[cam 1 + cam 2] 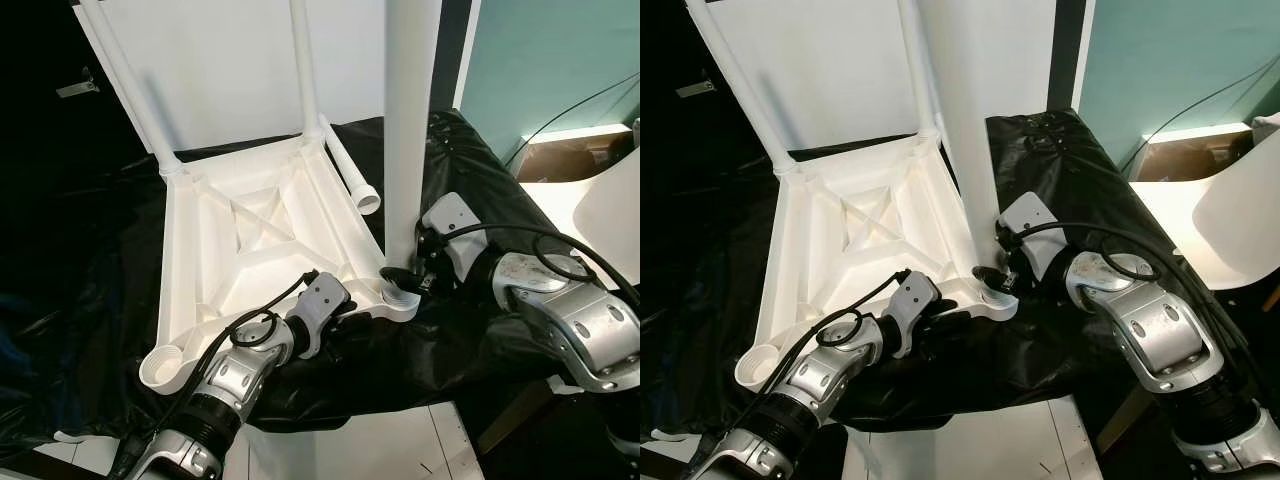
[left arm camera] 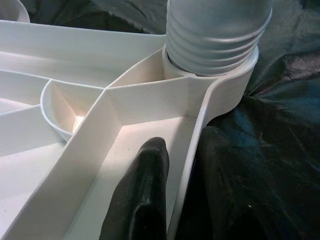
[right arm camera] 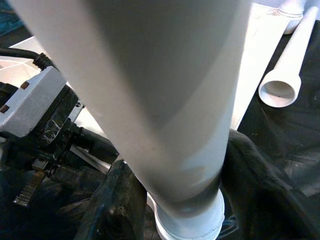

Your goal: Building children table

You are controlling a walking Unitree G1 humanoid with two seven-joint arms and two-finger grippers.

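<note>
The upturned tabletop (image 1: 250,240) lies mid-frame on black sheeting. The left hand (image 2: 175,200) pinches its rim; the right hand (image 1: 405,275) pinches a leg (image 1: 410,130) standing in the corner socket (image 2: 220,85). Threads show, so more screwing seems needed.

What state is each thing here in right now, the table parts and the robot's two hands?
Tabletop: upside down on black sheet.
Near leg: upright, threaded end in corner socket.
Spare leg: lying loose beside tabletop.
Empty socket: no leg.
Left hand: shut on tabletop rim.
Right hand: shut on near leg.
</note>
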